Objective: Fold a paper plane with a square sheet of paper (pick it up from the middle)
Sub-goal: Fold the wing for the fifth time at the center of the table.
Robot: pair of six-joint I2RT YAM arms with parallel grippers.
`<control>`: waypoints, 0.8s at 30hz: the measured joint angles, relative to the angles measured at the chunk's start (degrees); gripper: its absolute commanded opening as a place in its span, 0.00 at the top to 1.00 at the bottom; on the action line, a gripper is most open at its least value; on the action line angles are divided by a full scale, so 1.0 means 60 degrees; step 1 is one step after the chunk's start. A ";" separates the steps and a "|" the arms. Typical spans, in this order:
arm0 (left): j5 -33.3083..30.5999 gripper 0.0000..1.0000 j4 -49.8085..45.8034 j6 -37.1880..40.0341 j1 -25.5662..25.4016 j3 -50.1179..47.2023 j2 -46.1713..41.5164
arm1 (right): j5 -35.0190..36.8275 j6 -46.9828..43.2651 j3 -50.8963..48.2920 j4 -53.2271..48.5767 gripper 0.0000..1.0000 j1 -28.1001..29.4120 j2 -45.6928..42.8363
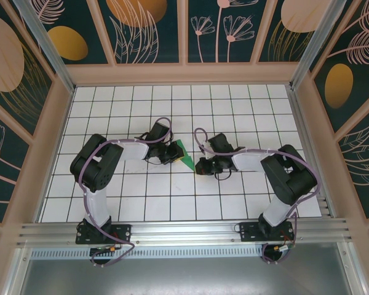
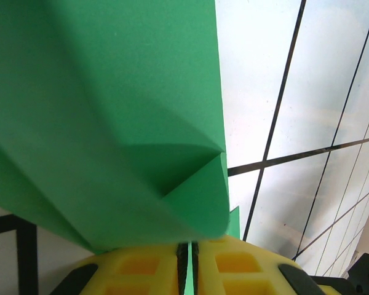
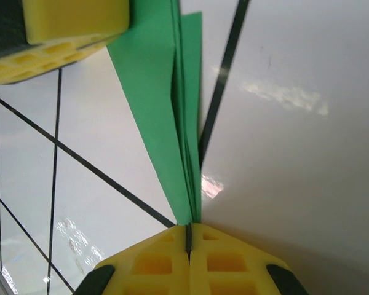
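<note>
At mid-frame in the top view, one paper plane (image 1: 186,157) is held between two grippers. The jaws of the left gripper (image 1: 172,153) are clamped on its broad end. Those of the right gripper (image 1: 200,166) are pinched together on its pointed tip.

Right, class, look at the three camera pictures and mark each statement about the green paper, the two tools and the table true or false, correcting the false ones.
1. The green paper is folded into several layers. True.
2. The paper lies alone as a flat open square. False: it is a narrow creased shape held between both tools.
3. The left tool is closed on the paper. True.
4. The right tool stands wide open. False: it is shut on the paper's narrow end.
5. The table is white with dark grid lines. True.
</note>
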 measured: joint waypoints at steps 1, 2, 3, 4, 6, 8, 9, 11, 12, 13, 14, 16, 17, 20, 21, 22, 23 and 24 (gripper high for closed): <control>0.0000 0.83 0.0000 0.0011 0.0000 0.0000 0.0000 | 0.0007 0.0000 -0.0036 -0.0127 0.95 -0.0011 -0.0073; 0.0000 0.83 0.0000 0.0015 0.0000 0.0000 0.0000 | 0.0011 0.0007 -0.0051 -0.0266 0.95 -0.0033 -0.0138; 0.0000 0.83 0.0004 0.0018 0.0000 0.0000 0.0000 | 0.0036 0.0011 -0.0066 -0.0423 0.95 -0.0044 -0.0208; 0.0004 0.83 0.0004 0.0018 0.0000 0.0000 0.0000 | 0.0073 0.0011 -0.0066 -0.0568 0.95 -0.0051 -0.0259; 0.0004 0.83 0.0007 0.0022 0.0000 0.0000 0.0000 | 0.0127 0.0007 -0.0058 -0.0816 0.95 -0.0051 -0.0350; 0.0004 0.83 0.0011 0.0022 0.0000 0.0000 0.0000 | 0.0182 0.0004 -0.0047 -0.1147 0.95 -0.0051 -0.0481; 0.0007 0.83 0.0011 0.0022 0.0000 0.0000 0.0000 | 0.0208 0.0007 -0.0047 -0.1377 0.94 -0.0051 -0.0594; 0.0029 0.83 0.0018 0.0022 0.0000 0.0000 0.0000 | 0.0211 0.0015 -0.0044 -0.1592 0.94 -0.0058 -0.0856; 0.0033 0.83 0.0018 0.0022 0.0000 0.0000 -0.0004 | 0.0208 0.0018 -0.0004 -0.1639 0.94 -0.0058 -0.1024; 0.0033 0.83 0.0018 0.0022 0.0000 0.0000 -0.0004 | 0.0204 0.0036 0.0073 -0.1636 0.94 -0.0058 -0.1140; 0.0036 0.83 0.0022 0.0022 0.0000 0.0000 -0.0004 | 0.0175 0.0098 0.0175 -0.1577 0.94 -0.0058 -0.1198; 0.0036 0.83 0.0022 0.0025 0.0000 0.0000 -0.0004 | 0.0135 0.0204 0.0441 -0.1370 0.94 -0.0051 -0.1177; 0.0044 0.82 0.0025 0.0025 0.0000 0.0000 -0.0004 | 0.0113 0.0244 0.0590 -0.1271 0.94 -0.0047 -0.1107; 0.0058 0.83 0.0062 0.0040 0.0000 -0.0018 -0.0011 | 0.0066 0.0495 0.1067 -0.0863 0.95 -0.0029 -0.0554; 0.0069 0.82 0.0091 0.0051 0.0000 -0.0029 -0.0015 | 0.0066 0.0576 0.1209 -0.0725 0.95 -0.0029 -0.0306; 0.0073 0.83 0.0106 0.0055 0.0000 -0.0036 -0.0018 | 0.0066 0.0648 0.1308 -0.0612 0.95 -0.0029 -0.0076; 0.0084 0.82 0.0135 0.0080 0.0000 -0.0051 -0.0022 | 0.0051 0.0710 0.1392 -0.0492 0.95 -0.0029 0.0160; 0.0138 0.82 0.0189 0.0091 0.0011 -0.0073 -0.0025 | 0.0025 0.0743 0.1446 -0.0419 0.95 -0.0029 0.0353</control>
